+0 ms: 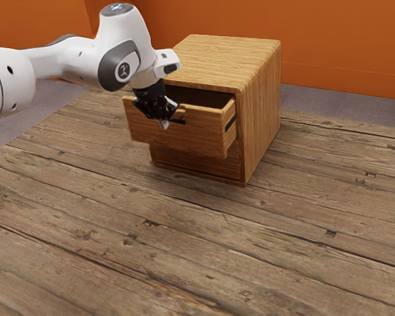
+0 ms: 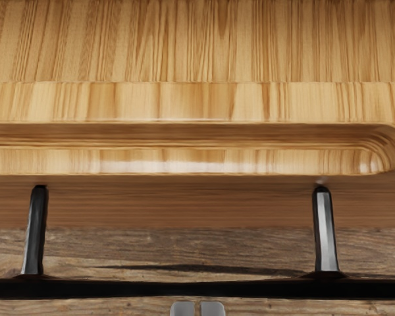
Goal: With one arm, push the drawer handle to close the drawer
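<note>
The gripper (image 1: 162, 122) is in front of the upper drawer (image 1: 201, 131), which stands pulled out of the wooden cabinet (image 1: 260, 112). Part of the black handle (image 1: 178, 121) shows beside the fingertips; the hand hides the rest. In the wrist view the handle (image 2: 197, 288) is a long dark bar on two posts, in front of the drawer's face (image 2: 184, 204). Close together, the grey fingertips of the gripper (image 2: 197, 309) are at the bar's outer side, with nothing between them. Whether they touch the bar I cannot tell.
Below the pulled-out drawer is the cabinet's lower front (image 1: 204, 163), flush with the body. The cabinet stands on a plank surface (image 1: 184, 237), with an orange wall (image 1: 342, 46) behind. The arm (image 1: 72, 59) comes in from the exterior view's left.
</note>
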`<action>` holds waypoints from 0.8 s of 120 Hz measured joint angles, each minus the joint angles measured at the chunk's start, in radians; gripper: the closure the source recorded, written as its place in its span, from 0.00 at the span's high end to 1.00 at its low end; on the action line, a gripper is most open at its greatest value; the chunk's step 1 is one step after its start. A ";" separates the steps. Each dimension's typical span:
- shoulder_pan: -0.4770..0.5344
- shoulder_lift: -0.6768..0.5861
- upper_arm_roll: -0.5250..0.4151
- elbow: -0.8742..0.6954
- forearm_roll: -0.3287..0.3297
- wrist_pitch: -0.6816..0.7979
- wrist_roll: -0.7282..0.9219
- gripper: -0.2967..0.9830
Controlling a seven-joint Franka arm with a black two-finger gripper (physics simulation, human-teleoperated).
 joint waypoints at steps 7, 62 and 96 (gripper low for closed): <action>0.004 0.010 -0.003 0.017 0.000 -0.001 0.002 0.15; 0.028 0.126 -0.020 0.171 0.006 -0.006 0.025 0.15; 0.061 0.198 -0.067 0.268 0.011 -0.011 0.038 0.15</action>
